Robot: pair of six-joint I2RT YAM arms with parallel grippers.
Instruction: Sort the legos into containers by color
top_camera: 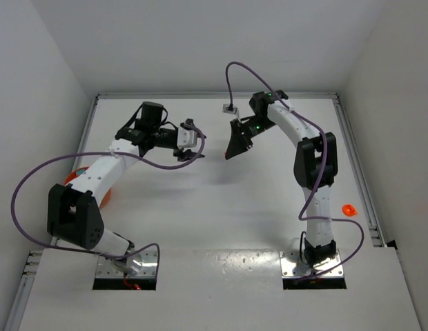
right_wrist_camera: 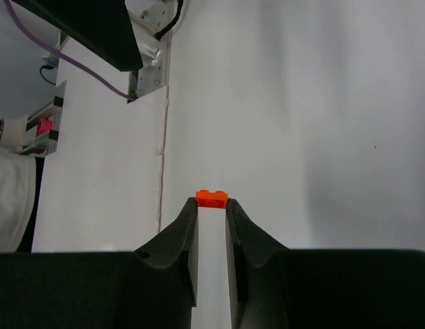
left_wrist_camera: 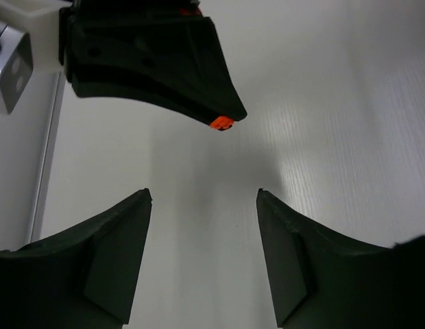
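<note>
left arm [top_camera: 96,174], right arm [top_camera: 288,121]: white shells, black joints | jaws: black, curved | cables [top_camera: 16,193]: purple | bases [top_camera: 150,261]: silver plates

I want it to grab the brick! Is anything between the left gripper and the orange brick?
Nothing visible. Only open air separates the left gripper from the orange brick pinched by the right gripper.

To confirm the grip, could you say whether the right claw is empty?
No, the right claw pinches an orange lego at its tip.
</note>
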